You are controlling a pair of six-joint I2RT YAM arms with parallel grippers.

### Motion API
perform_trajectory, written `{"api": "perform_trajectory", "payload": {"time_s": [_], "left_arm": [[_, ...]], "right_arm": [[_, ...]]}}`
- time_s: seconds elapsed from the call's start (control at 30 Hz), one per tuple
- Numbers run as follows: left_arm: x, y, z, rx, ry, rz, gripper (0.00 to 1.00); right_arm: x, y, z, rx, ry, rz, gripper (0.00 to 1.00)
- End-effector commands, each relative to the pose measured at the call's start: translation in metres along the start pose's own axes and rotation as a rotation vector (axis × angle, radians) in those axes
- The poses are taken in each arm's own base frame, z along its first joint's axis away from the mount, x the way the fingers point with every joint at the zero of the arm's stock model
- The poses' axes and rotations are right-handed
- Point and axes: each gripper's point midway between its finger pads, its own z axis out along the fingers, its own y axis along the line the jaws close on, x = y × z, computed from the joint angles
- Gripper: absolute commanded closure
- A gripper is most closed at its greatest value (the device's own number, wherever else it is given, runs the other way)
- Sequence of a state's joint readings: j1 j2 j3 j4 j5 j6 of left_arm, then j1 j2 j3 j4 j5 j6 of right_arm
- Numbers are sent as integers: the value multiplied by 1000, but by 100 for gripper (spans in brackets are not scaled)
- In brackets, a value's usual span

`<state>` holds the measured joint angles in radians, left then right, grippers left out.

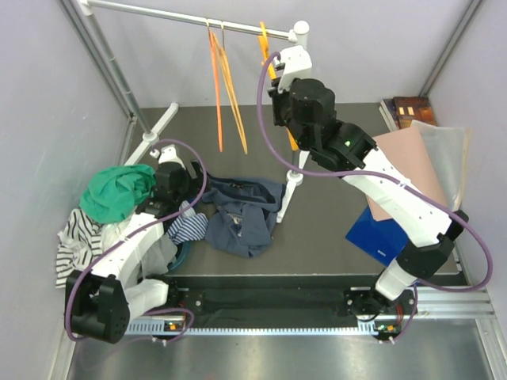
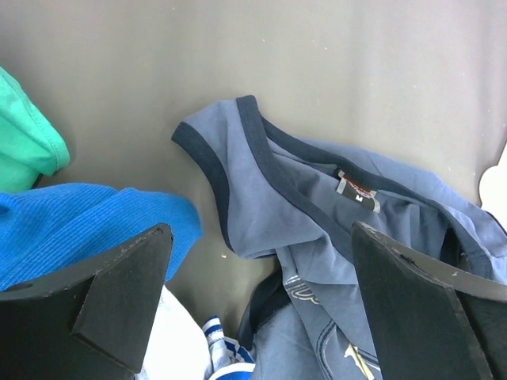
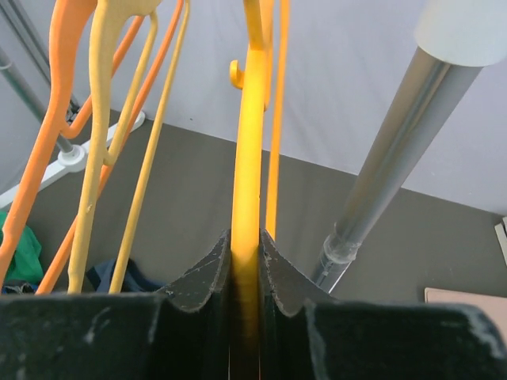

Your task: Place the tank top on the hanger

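The tank top (image 1: 242, 212) lies crumpled on the dark table left of the rack post. In the left wrist view it is blue-grey with navy trim (image 2: 317, 206), and one strap loop points away. My left gripper (image 1: 184, 207) is open and empty above the tank top's left edge; its jaws (image 2: 261, 309) stand wide apart. The amber hanger (image 1: 265, 43) hangs from the rail at the right end. My right gripper (image 1: 277, 77) is shut on the hanger's bar (image 3: 247, 158), which runs up between its closed fingers.
A redder orange hanger (image 1: 215, 87) and a pale yellow hanger (image 1: 234, 103) hang further left on the rail (image 1: 158, 11). The rack post (image 3: 396, 158) stands right of my right gripper. A green garment (image 1: 119, 190), a striped cloth (image 1: 79, 233) and a bright blue cloth (image 2: 71, 222) lie at the left. A blue folder (image 1: 376, 233) and a pink board (image 1: 408, 166) lie at the right.
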<state>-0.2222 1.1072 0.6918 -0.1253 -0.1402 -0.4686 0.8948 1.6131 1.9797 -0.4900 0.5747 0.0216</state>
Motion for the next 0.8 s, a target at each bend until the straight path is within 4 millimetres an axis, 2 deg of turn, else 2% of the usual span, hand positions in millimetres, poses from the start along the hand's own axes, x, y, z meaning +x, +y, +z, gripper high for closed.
{"api": "perform_trajectory", "payload": {"time_s": [0.0,0.27,0.37,0.4,0.43,0.57,0.67,0.77], "left_arm": [[-12,2,-4,-5,-57,-4,1],[-14,3,-5,-9,-61,-2,1],[-12,4,-5,-15,-59,0,1],[-13,4,-6,-17,-63,-1,1],[-14,5,-6,-17,-65,3,1],[-18,7,-4,-33,-79,9,1],[-19,8,0,-45,-73,7,1],[-20,8,6,-50,-72,1,1]], "right_arm": [[-45,-2,-12,-11,-123,64,100],[-78,-14,-22,15,-231,70,100],[-85,-17,-28,11,-256,84,100],[-78,-13,-26,-6,-248,75,100],[-86,-15,-34,-20,-275,90,100],[-76,-7,-49,-110,-287,80,100],[-62,-9,-62,-147,-270,65,100],[-39,-13,-74,-176,-225,48,100]]}}
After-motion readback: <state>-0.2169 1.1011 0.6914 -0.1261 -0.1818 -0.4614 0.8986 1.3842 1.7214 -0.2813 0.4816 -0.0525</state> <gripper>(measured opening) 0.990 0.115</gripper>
